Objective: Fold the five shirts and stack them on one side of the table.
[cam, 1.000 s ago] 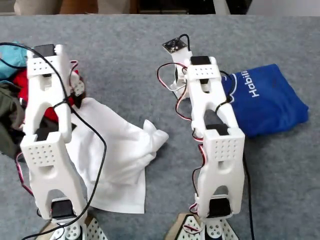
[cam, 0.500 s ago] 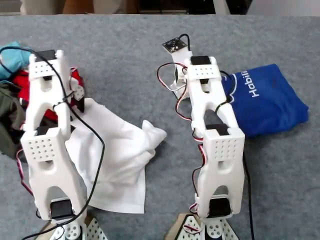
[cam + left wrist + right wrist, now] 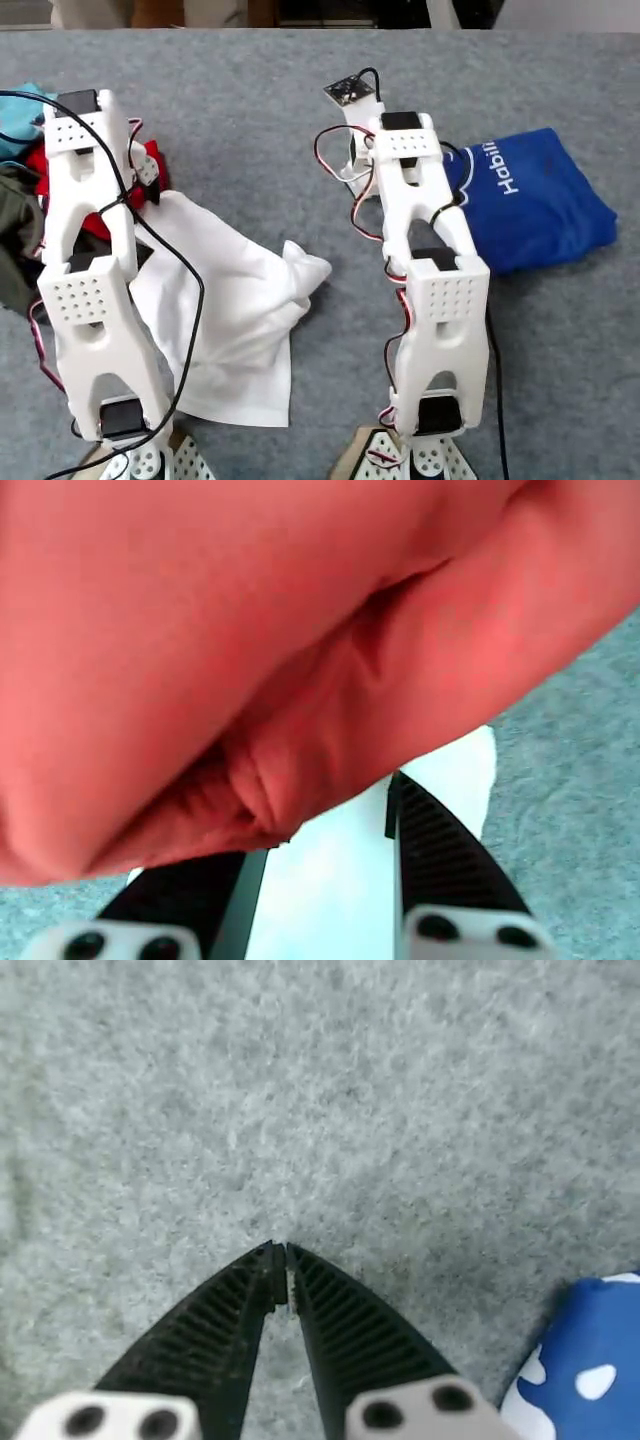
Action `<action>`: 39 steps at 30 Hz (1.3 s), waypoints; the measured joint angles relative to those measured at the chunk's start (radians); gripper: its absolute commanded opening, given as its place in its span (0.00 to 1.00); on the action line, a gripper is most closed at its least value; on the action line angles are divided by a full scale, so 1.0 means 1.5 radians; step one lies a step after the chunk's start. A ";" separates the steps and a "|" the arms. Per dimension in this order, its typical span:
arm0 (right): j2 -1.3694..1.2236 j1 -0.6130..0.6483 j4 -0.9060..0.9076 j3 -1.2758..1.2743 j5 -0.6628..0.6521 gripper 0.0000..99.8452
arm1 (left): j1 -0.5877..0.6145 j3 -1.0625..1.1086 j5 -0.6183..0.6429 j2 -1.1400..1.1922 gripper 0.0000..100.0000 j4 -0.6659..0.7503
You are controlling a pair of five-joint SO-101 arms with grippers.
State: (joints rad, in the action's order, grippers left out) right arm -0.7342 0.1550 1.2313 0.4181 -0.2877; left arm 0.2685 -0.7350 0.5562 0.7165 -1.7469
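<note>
bright, even light from above; soft shadows hug the right arm [image 3: 440,300] on the grey table [image 3: 250,100]; the white shirt [image 3: 230,300] is nearly washed out, its folds faint; the red shirt [image 3: 250,630] glows, its creases dark.

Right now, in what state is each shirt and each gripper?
white shirt: unfolded, crumpled on the table.
blue shirt: folded, lying flat.
red shirt: unfolded, bunched up.
left gripper: jaws open, at the red shirt's edge.
right gripper: jaws shut, empty, over bare table.
</note>
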 measured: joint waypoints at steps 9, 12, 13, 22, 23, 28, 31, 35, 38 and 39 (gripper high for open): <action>0.000 0.000 0.000 0.000 0.000 0.01 | 0.000 -0.002 0.000 0.001 0.17 0.000; -0.001 0.000 0.000 0.000 0.000 0.01 | 0.000 -0.002 0.000 0.014 0.17 0.000; -0.001 0.000 0.000 0.000 0.000 0.01 | 0.000 -0.002 0.000 0.018 0.17 0.001; -0.001 0.000 0.000 0.000 0.000 0.01 | 0.001 -0.002 0.000 0.068 0.17 0.044; -0.001 0.000 0.000 0.000 0.000 0.01 | 0.001 -0.002 0.000 0.073 0.17 0.044; -0.001 0.000 0.000 0.000 0.000 0.01 | 0.001 -0.008 0.000 0.092 0.17 0.044; -0.001 0.000 0.000 0.000 0.000 0.01 | 0.001 -0.014 0.000 0.093 0.17 0.039; -0.001 0.000 0.000 0.000 0.000 0.01 | 0.001 -0.072 -0.011 0.086 0.17 0.003; -0.001 0.000 0.000 0.000 0.000 0.01 | 0.001 -0.099 -0.016 0.052 0.17 0.000; -0.001 0.000 0.000 0.000 0.000 0.01 | 0.001 -0.103 -0.018 0.042 0.17 0.000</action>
State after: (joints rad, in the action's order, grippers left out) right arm -0.7357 0.1550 1.2313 0.4181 -0.2877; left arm 0.2700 -0.8899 0.5286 0.7795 -1.7469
